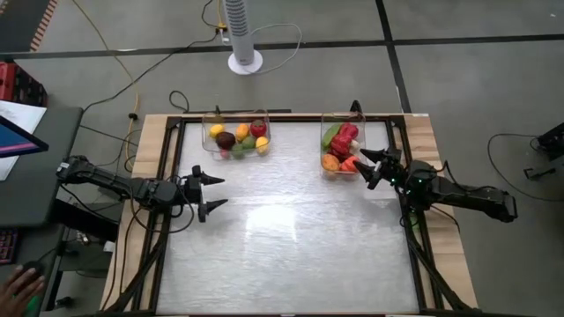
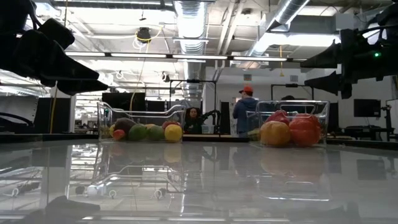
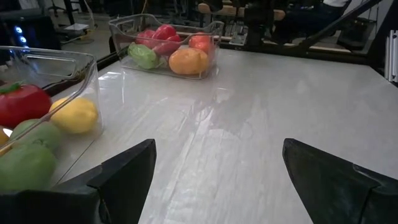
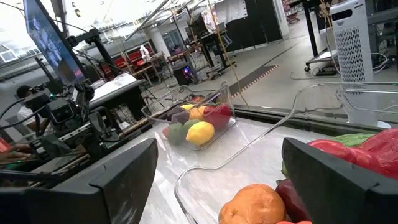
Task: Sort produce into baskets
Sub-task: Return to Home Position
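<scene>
Produce [image 1: 240, 136] lies wholly inside the two bins on the far side of the table [image 1: 291, 246]; none shows on the bare top. The left bin [image 1: 205, 132] holds yellow, green, dark purple and red pieces and lies with its long side across the table. The right bin [image 1: 322, 132] holds red, green and orange pieces and runs front to back.

The right gripper [image 1: 367, 169] hangs just beside the right bin's near outer corner, pointing at it. Its fingers are spread wide with nothing between them. The left gripper [image 1: 222, 192] is out over the table in front of the left bin and apart from it, pointing toward the table's middle. It is likewise spread wide and empty.

Sorting looks done, so the move ahead is a retreat. The right arm is the one close to a bin, so it likely must draw outward, away from that corner, to avoid nudging the wall.
</scene>
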You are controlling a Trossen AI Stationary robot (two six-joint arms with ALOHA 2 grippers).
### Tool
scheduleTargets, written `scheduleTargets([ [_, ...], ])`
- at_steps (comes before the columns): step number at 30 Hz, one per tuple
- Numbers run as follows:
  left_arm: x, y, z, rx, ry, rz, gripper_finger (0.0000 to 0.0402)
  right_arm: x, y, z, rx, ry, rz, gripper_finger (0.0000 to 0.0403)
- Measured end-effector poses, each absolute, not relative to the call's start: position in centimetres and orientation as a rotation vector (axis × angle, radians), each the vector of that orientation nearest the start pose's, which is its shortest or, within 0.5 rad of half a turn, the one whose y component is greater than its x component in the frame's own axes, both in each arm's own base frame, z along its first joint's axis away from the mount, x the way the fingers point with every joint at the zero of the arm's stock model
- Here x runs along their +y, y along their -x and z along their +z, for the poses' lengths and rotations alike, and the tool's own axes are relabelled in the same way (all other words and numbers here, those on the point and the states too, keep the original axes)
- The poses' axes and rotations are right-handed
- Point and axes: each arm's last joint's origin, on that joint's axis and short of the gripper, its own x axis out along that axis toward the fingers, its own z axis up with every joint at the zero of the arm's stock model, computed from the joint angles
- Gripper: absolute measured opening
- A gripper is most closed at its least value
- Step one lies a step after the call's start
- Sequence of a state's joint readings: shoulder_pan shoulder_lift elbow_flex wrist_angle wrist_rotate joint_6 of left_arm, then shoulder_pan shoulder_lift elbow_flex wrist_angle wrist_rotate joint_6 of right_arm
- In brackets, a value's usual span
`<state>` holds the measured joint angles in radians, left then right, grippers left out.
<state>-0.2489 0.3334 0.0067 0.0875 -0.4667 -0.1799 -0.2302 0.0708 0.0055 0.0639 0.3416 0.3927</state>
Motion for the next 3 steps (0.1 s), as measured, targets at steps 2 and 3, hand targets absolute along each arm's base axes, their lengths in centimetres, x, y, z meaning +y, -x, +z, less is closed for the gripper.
scheduleTargets([
  [2, -1.52, -11.25, 14.59, 0.204, 0.094, 0.236, 0.0338, -3.23, -9.52, 16.6, -0.111, -0.382, -0.565, 0.0369],
  [3, -1.52, -11.25, 14.59, 0.204, 0.094, 0.236, 0.0338, -3.23, -9.52, 16.6, -0.111, -0.382, -0.565, 0.0369],
])
